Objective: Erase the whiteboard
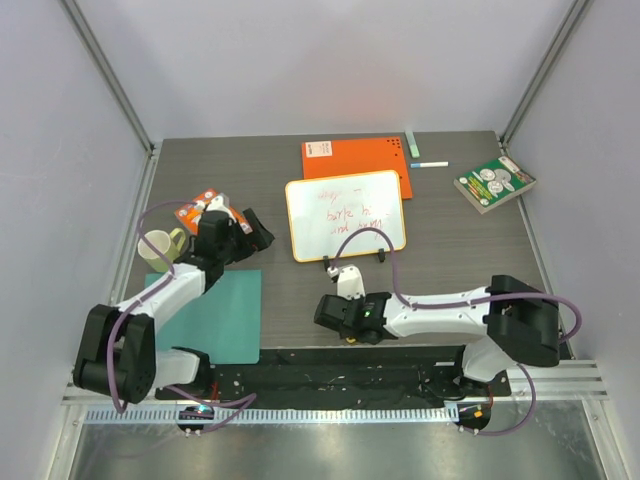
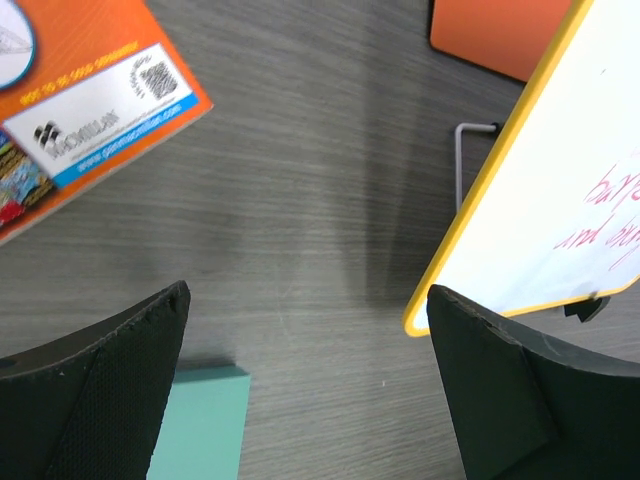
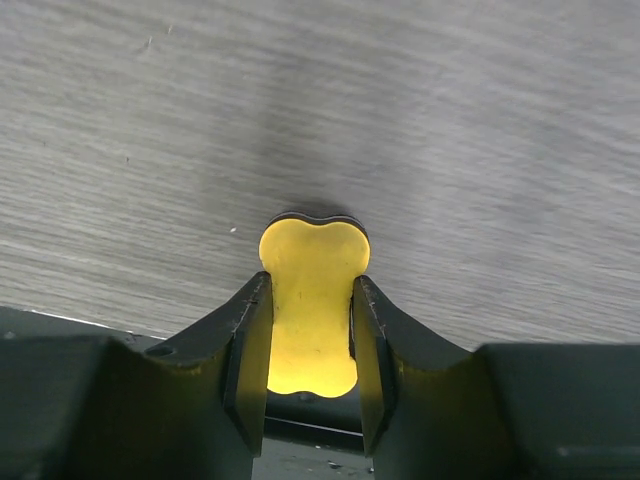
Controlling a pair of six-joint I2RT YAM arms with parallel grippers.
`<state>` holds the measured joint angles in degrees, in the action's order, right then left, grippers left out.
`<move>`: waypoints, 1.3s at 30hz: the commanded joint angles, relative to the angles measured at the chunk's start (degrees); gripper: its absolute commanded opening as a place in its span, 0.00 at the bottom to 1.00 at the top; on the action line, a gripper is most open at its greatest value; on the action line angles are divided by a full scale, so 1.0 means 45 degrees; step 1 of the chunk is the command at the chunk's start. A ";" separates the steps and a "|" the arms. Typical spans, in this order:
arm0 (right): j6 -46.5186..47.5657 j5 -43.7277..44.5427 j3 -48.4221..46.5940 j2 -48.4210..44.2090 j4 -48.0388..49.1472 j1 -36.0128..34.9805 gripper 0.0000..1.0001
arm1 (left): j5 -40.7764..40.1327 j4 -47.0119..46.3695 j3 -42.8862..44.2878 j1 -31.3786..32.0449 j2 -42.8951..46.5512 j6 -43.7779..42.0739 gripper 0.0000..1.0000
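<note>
The whiteboard (image 1: 345, 215) stands tilted on two black feet in the middle of the table, with red handwriting on it. Its lower left corner shows in the left wrist view (image 2: 560, 200). My left gripper (image 1: 257, 234) is open and empty, just left of the board's lower left corner; in its own view (image 2: 305, 330) bare table lies between the fingers. My right gripper (image 1: 347, 332) is low at the table's near edge, in front of the board. It is shut on a yellow bone-shaped eraser (image 3: 312, 300), which also shows in the top view (image 1: 351, 340).
A solid orange book (image 1: 355, 160) lies behind the board, with a marker (image 1: 428, 164) to its right. A green book (image 1: 494, 183) is at the back right. An orange booklet (image 1: 205, 208), a mug (image 1: 160, 247) and a teal mat (image 1: 215, 315) are on the left.
</note>
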<state>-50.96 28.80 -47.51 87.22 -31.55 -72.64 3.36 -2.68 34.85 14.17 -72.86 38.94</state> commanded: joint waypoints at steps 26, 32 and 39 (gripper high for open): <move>0.6969 -0.2063 -0.3544 -0.0438 0.5097 0.8114 0.02 | 0.8647 -1.6648 0.4287 -0.0591 -1.0058 0.4489 0.46; 0.6950 -0.2141 -0.3389 -0.0105 0.5663 0.8388 0.01 | 0.9351 -1.6673 0.4326 -0.0787 -0.9884 0.4688 0.15; 0.6754 -0.2005 -0.3252 -0.0144 0.6093 0.8486 0.01 | 0.9235 -1.4584 0.4170 -0.0787 -0.9102 0.3457 0.00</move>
<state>-20.69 19.46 -61.19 86.91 -8.08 -34.68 44.29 -70.74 52.80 11.20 -118.30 59.29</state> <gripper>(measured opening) 0.377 0.151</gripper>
